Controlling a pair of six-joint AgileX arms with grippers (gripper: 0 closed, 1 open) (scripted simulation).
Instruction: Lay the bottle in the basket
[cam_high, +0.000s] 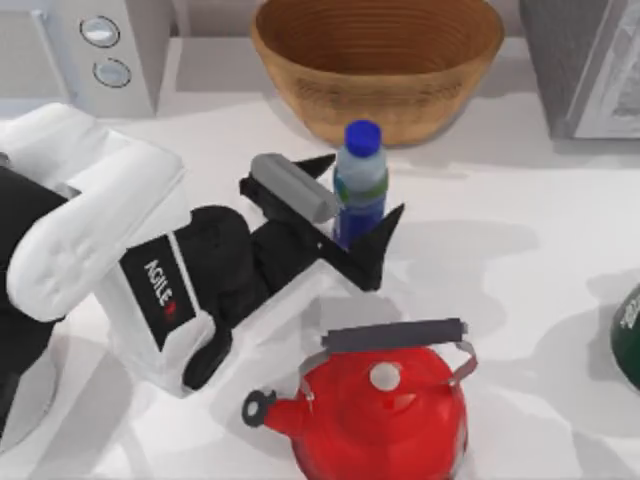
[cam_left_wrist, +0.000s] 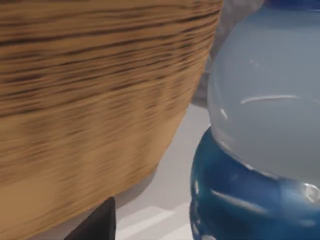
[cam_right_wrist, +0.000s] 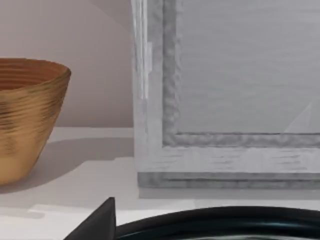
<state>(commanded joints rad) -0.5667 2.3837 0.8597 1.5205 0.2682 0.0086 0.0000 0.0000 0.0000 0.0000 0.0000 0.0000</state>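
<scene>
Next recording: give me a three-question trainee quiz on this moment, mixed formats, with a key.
1. True or false: the bottle already lies inside the basket.
2. Multiple choice: what stands nearest the bottle toward the near edge of the table in the top view? A) a red kettle B) a white mug C) a yellow sponge
3. Fill in: the left gripper has its fingers on either side of the bottle's ______ body.

Key:
1. False. It stands upright on the table in front of the basket.
2. A
3. Lower, dark blue.
</scene>
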